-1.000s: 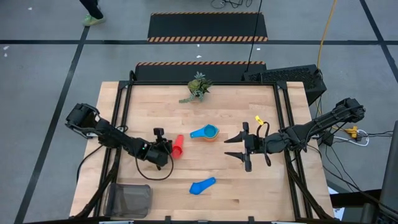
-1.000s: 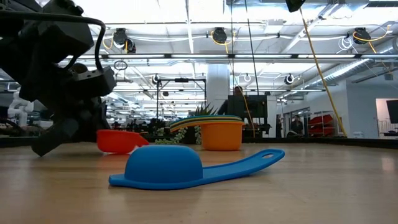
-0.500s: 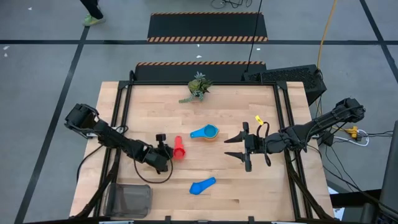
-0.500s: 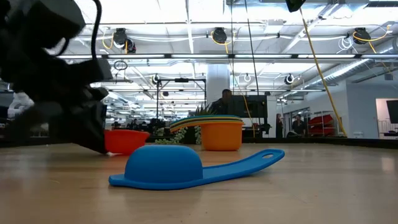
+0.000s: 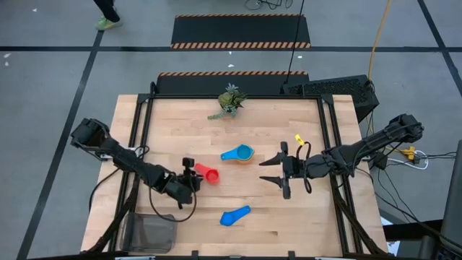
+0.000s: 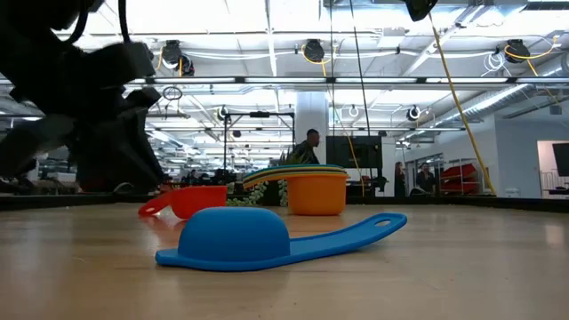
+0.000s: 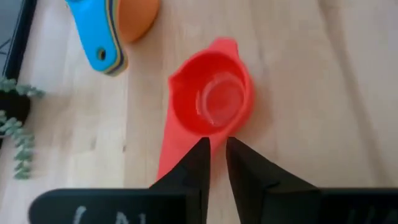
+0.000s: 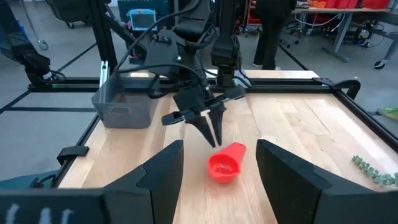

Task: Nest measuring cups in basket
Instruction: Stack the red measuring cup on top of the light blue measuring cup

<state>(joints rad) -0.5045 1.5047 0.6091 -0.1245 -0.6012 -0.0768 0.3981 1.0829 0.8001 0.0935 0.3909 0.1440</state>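
A red measuring cup [image 7: 212, 99] stands upright on the table, its handle [image 7: 169, 152] pointing at my left gripper [image 7: 217, 146]. That gripper hangs just above the handle, slanting down, fingers a narrow gap apart with nothing between them. A stack of cups, light blue on top and orange at the bottom [image 5: 238, 153], sits mid-table. A blue cup [image 5: 234, 215] lies mouth down near the front. The mesh basket [image 5: 151, 232] stands at the near left corner. My right gripper [image 5: 274, 175] hovers open right of centre.
A small green plant [image 5: 229, 101] stands at the far edge. Black frame rails run along the table's left and right sides. People move in the room beyond the table. Bare wood lies between the red cup and the basket.
My left gripper has drawn back from the red cup, rising and moving toward the near left. The cup, which lay lengthwise at the fingers, has turned: it now stands upright by itself on the table, its handle pointing back at the gripper.
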